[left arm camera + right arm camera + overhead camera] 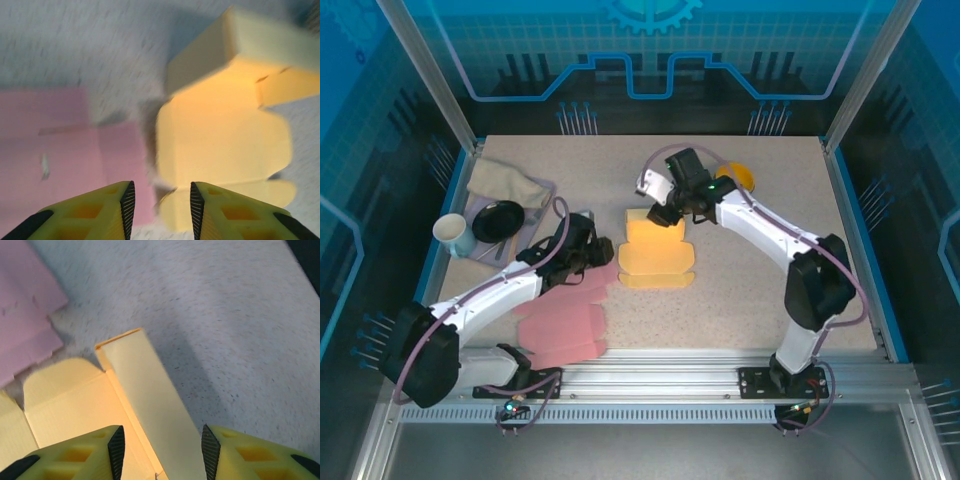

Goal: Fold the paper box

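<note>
Mid-desk: yellow paper box (pixel 655 252), partly folded, mostly flat, on speckled grey-beige desk (pixel 760 300). Long axis roughly near-to-far, far end pointing at back wall, near end toward arm bases. Far end: one long narrow rectangular panel tilted up off the surface, crease at its base. Near end: rounded flaps flat on the desk, a slightly wider strip across the near edge. Thin matte card, faint ribbing, die-cut slits, side tabs with curved corners. Left fingers (pixel 100 212) spread, nothing between them, just off the box's near-left corner; yellow plastic with black ribbed pads. Right fingers (pixel 85 452) spread too, straddling the raised far panel from above, gap wider than the panel, no pinch visible. Pink card sheet (pixel 565 322) flat at near left, same die-cut style, notched tabs, its edge just beside the box's left side, partly under the left arm. Far left: flat tray (pixel 552 190) with crumpled beige cloth (pixel 505 182) and black bowl (pixel 498 220), pale cup (pixel 452 233) beside. Far right of box: small orange rounded item (pixel 738 176), part hidden by the right arm.
</note>
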Controlling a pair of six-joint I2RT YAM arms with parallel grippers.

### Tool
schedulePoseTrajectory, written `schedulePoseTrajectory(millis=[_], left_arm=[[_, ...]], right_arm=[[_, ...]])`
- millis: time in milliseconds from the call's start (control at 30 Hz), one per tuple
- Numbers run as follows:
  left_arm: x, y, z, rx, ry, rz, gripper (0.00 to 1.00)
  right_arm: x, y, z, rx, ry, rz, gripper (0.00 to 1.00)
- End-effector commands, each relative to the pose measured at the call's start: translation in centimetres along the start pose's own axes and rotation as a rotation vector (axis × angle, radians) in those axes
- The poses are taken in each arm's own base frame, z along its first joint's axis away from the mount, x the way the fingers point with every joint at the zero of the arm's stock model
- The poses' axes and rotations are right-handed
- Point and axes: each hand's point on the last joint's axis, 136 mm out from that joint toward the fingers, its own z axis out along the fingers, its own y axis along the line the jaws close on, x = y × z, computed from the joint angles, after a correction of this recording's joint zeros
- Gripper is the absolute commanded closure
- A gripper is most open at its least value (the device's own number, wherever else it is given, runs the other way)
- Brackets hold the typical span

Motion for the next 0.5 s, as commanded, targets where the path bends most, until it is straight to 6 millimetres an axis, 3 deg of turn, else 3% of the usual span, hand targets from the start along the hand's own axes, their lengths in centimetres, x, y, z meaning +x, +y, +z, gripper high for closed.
schedulePoseTrajectory(millis=[0, 200, 467], left_arm=[[2.0, 1.1, -0.5, 0.006, 0.045, -0.055, 0.62], [3.7, 0.7, 0.5, 0.053, 0.113, -0.089, 0.60], [4.6, -0.7, 1.5, 0.086, 0.149, -0.098, 0.60]], right_arm=[[0.8, 2.3, 1.7, -0.056, 0.051, -0.315, 0.51], [0.0, 2.5, 2.8, -0.074, 0.059, -0.398, 0.50], [1.7, -0.6, 5.4, 0.015, 0.154, -0.350, 0.49]])
